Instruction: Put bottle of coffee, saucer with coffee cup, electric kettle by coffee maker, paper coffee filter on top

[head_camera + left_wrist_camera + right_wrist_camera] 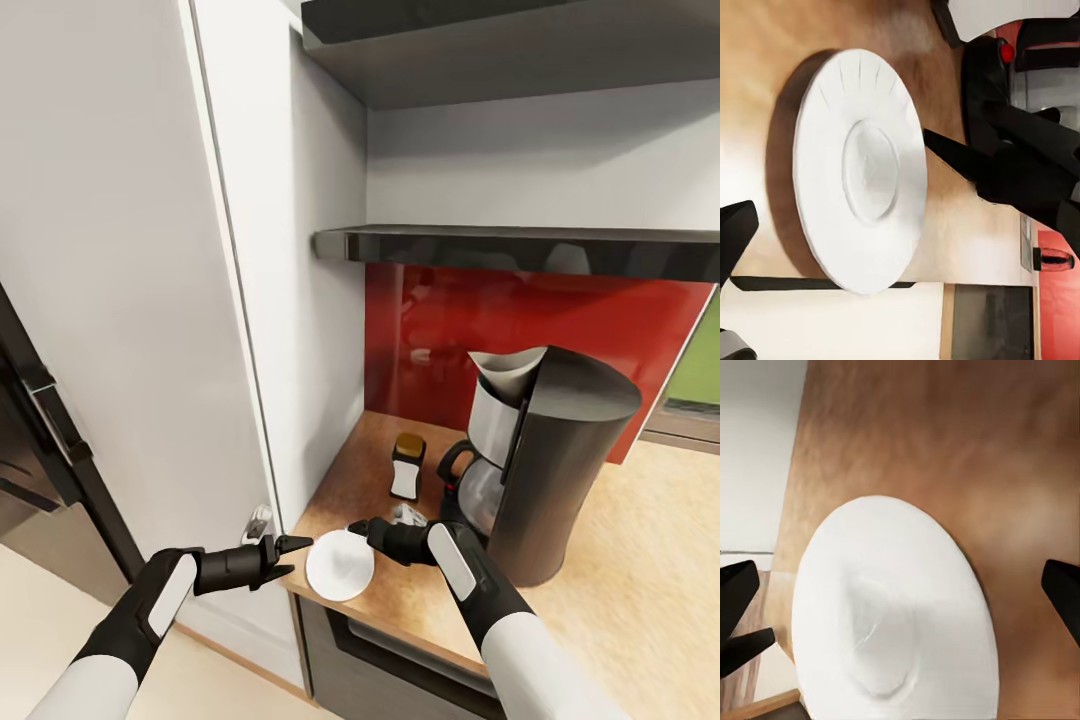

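The white saucer [340, 565] [862, 169] [896, 630] lies flat at the front left corner of the kitchen countertop [620, 540], its rim reaching the edge. My right gripper [360, 527] [900, 592] is open just above the saucer's far side. My left gripper [288, 557] hangs open beside the counter's end, fingertips [736, 229] close to the saucer. The coffee maker [565, 460] stands behind them with the paper coffee filter [507, 372] on top. The bottle of coffee [407, 466] stands to its left. The kitchen shelf [520, 245] is bare. The coffee cup and electric kettle are out of view.
A tall white cabinet panel [150, 300] borders the counter's left end. A red backsplash [520, 330] runs behind it, and a second black shelf [500, 40] hangs higher up. Dark cabinet fronts [400, 660] sit under the worktop. A dark appliance [40, 440] is at far left.
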Controlling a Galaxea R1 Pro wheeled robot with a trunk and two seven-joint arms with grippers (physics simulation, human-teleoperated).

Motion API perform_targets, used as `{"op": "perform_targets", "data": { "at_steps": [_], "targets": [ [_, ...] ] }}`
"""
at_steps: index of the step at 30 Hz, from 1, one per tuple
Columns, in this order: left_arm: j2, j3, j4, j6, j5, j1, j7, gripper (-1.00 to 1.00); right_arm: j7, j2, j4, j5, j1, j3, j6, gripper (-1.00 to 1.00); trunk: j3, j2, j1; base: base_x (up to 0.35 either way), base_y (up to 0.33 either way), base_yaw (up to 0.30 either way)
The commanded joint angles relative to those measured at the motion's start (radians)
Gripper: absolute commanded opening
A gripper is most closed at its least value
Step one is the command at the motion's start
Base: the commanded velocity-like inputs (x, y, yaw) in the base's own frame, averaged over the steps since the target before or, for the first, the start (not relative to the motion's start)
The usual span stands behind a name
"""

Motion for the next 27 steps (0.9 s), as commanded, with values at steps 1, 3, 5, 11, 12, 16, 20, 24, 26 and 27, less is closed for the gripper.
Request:
{"op": "perform_targets", "data": {
  "at_steps": [1,3,5,11,12,16,20,24,26,27],
  "targets": [
    [0.000,0.002,0.000,0.004,-0.003,-0.001,-0.005,1.00,0.003,0.000,0.001,0.012,-0.001,0.000,0.003,1.00,-0.002,-0.002,0.001,0.153,0.000,0.000],
    [0.000,0.002,0.000,0.004,-0.003,-0.001,-0.005,1.00,0.003,0.000,0.003,0.083,-0.001,0.000,0.003,1.00,-0.002,-0.002,0.001,0.085,0.000,0.000],
    [0.000,0.002,0.000,0.004,-0.002,-0.001,-0.004,1.00,0.002,0.000,0.004,0.083,-0.001,0.000,0.003,1.00,-0.002,-0.002,0.001,0.035,0.000,0.000],
    [-0.001,0.002,0.001,0.004,-0.006,0.000,-0.004,1.00,0.001,0.000,0.006,0.083,-0.001,0.000,0.003,1.00,-0.002,-0.002,0.001,0.008,0.000,0.000],
    [-0.002,0.002,0.002,0.004,-0.007,0.001,-0.004,1.00,0.001,0.000,0.006,0.083,-0.001,0.000,0.003,1.00,-0.002,-0.002,0.001,0.002,0.000,0.000],
    [-0.012,0.002,0.002,0.003,-0.012,0.017,-0.003,1.00,0.001,0.000,0.007,0.083,-0.001,0.000,0.003,1.00,-0.002,-0.002,0.001,0.000,0.000,0.000],
    [-0.034,-0.001,0.002,0.002,-0.014,0.026,0.004,1.00,0.001,0.000,0.008,0.083,-0.001,0.000,0.003,1.00,-0.002,-0.002,0.001,0.000,0.000,0.000],
    [-0.044,-0.001,0.002,0.004,-0.012,0.028,0.026,1.00,0.003,0.000,0.009,0.083,-0.001,0.001,0.003,1.00,-0.002,-0.002,0.001,0.000,0.000,0.000],
    [-0.045,-0.001,0.002,0.004,-0.012,0.028,0.027,1.00,0.005,0.000,0.009,0.083,-0.001,0.001,0.004,1.00,-0.002,-0.002,0.001,0.000,0.000,0.000],
    [-0.045,-0.001,0.002,0.004,-0.012,0.028,0.027,1.00,0.005,0.000,0.009,0.083,-0.001,0.001,0.004,1.00,-0.002,-0.002,0.001,0.000,0.000,0.000]
  ]
}}
